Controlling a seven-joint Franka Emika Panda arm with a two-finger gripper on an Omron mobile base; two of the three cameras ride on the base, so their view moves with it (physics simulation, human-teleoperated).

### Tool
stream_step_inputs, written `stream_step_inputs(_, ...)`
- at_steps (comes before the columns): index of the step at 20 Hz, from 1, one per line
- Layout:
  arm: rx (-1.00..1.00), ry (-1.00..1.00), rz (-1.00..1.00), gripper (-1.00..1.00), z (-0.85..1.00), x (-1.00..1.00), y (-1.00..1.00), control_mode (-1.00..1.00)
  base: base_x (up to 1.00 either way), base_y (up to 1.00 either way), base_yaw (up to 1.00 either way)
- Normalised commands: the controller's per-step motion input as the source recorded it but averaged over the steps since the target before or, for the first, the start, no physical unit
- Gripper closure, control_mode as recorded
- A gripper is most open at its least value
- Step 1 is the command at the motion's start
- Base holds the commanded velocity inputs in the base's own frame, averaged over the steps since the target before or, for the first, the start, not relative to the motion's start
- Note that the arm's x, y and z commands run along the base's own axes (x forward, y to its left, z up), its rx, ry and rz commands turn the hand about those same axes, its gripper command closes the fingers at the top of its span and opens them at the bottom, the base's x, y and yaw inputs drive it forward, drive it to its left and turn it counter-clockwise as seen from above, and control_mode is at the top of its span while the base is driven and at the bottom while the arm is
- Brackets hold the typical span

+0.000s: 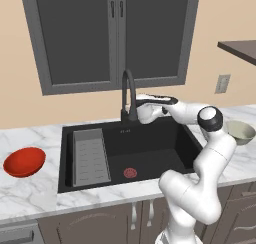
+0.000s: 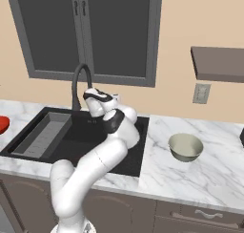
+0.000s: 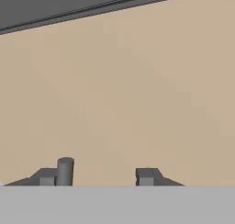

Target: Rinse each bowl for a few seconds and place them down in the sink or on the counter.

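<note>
Progress check: nothing rinsed yet, judging by the layout.

The shallow glossy red bowl is parked on the white grey-veined marble counter left of the sink, well apart from the arm. The deeper grey-beige bowl with the cream inside is seen upright on the counter right of the sink, also untouched. Neither is held, and neither is in the basin.

The wide black rectangular sink is seen with its grey ribbed tray insert at the left and the red round drain on the floor. No water stream can be made out from the black arched tap.

The two-finger gripper is positioned at the tap's base, hand pointed at the beige wall. In the hand view a small grey upright cylinder, probably the tap handle, is seen just beside one finger tip; the other tip is apart from it, with a clear gap between them. The claw is read as partly open, nothing clamped; contact with the cylinder cannot be confirmed.

Likely step in hand: tap being turned on. Left to do: water on, both bowls picked up, rinsed and set down.
</note>
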Motion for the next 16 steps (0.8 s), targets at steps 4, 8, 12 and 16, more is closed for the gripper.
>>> stream_step_inputs(4,0.02,0.09,0.01,1.0,-0.34,0.06,-0.44,-1.0,0.0,0.0,0.0)
stream_step_inputs(8,0.01,0.07,0.01,1.0,-0.36,0.07,-0.44,-1.0,0.0,0.0,0.0)
stream_step_inputs(12,0.0,0.06,0.0,1.0,-0.43,0.15,-0.39,-1.0,0.0,0.0,0.0)
stream_step_inputs(16,0.0,0.05,0.0,1.0,-0.48,0.16,-0.46,-1.0,0.0,0.0,0.0)
